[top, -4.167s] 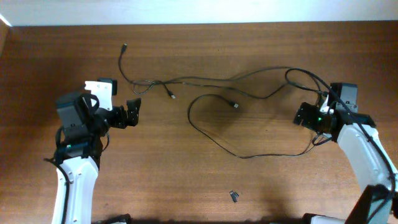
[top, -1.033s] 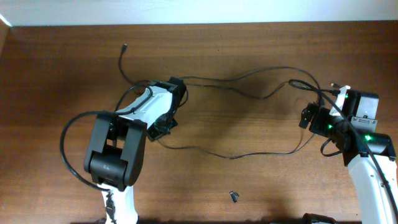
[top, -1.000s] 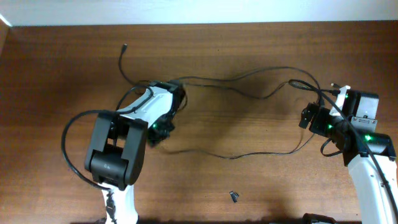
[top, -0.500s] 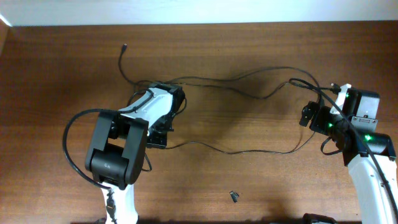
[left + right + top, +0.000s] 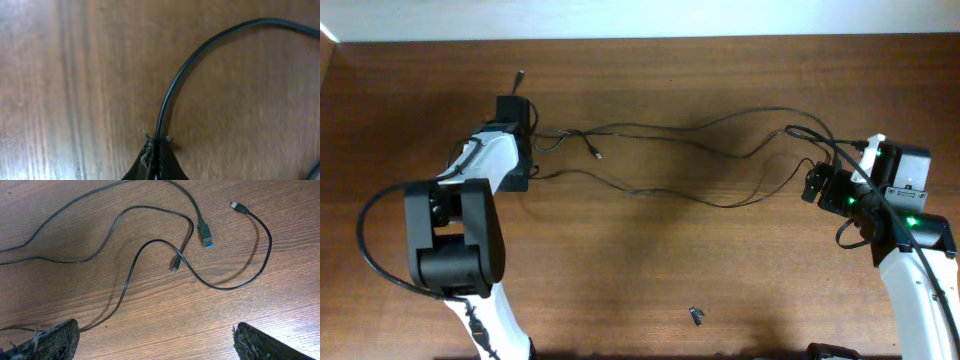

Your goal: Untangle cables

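The jaws of the left gripper (image 5: 157,159) are pressed together, and a black cable (image 5: 172,95) is pinched between the tips. From there it is bent up and to the right over the table (image 5: 60,75). The jaws of the right gripper (image 5: 155,330) are spread wide, and nothing is held between them. In the overhead view the cables (image 5: 660,192) are seen stretched across the wood between the two grippers, crossing one another near the right one. A blue-tipped USB plug (image 5: 207,236) is seen among the loops ahead of the right gripper. A small dark piece (image 5: 697,316) is seen well apart, near the front edge.
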You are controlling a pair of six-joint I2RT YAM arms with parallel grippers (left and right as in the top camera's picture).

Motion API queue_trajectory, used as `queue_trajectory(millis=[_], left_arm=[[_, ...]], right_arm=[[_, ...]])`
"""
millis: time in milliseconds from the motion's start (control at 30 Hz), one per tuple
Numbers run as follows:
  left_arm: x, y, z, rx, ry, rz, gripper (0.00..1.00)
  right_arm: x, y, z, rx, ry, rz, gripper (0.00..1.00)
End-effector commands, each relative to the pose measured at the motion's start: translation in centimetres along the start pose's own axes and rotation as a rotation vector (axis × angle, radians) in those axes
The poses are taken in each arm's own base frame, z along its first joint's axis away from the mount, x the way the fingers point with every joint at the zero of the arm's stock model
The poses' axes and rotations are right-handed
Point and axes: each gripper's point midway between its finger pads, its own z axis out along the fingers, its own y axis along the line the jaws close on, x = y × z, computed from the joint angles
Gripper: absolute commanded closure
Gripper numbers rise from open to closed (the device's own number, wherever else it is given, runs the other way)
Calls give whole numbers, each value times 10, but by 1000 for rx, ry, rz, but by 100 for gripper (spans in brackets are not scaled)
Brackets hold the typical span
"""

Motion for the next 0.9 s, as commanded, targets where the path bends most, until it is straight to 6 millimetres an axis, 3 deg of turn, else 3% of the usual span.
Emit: queue_trajectory(millis=[0, 100, 167, 200, 300, 367, 500, 667, 867], left_arm=[[12, 6, 14, -19, 33, 152, 83], [9, 7, 15, -23, 19, 193, 69], [7, 7, 15, -24, 14, 289, 33], [7, 7, 15, -23, 15, 374, 4], [9, -3, 10, 24, 39, 670, 1], [14, -22, -9, 130, 83, 834, 1], [-5, -57, -80, 335, -12, 1006, 0], [-20, -69, -152, 515, -88, 1040, 1], [-20, -71, -154, 524, -94, 1039, 1]], right_arm=[[-6, 2, -3, -8, -16, -7, 1], [-6, 2, -3, -7, -16, -7, 1], [-7, 2, -3, -8, -18, -7, 1], [-7, 2, -3, -8, -21, -8, 1], [-10, 3, -3, -10, -31, -8, 1], [-13, 3, -3, -13, -42, -9, 1], [-15, 4, -3, -14, -49, -10, 2], [-15, 4, -3, -16, -53, -10, 1], [-17, 4, -3, -16, -57, -10, 1]])
